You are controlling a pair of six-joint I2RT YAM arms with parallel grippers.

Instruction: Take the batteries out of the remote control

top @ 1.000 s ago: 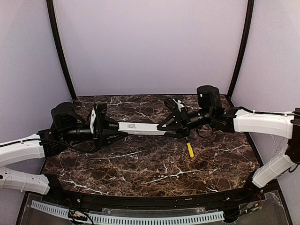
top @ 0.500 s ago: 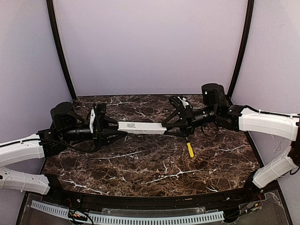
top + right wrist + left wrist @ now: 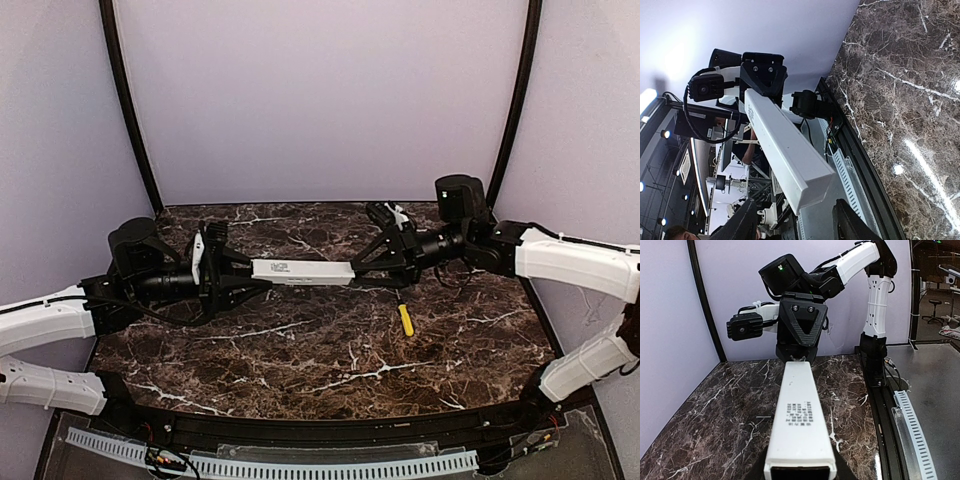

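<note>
Hanging above the dark marbled tabletop [image 3: 300, 370], the slim white bar-shaped remote control [image 3: 300, 272] is clamped at its left end by the left gripper [image 3: 246, 277]. The right gripper [image 3: 362, 267] is spread, its fingers flanking the remote's right tip without pinching it.

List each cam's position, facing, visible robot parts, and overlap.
Top external: above, behind the robot, looking down at the marble table; left arm and right arm show, left hand and right hand at the remote control's ends.
Left wrist: on the left arm, facing along the remote control toward the right hand; own fingers barely show at bottom.
Right wrist: rolled, facing back along it toward the left hand; own fingers at bottom.
Shared: remote control in all three.
</note>
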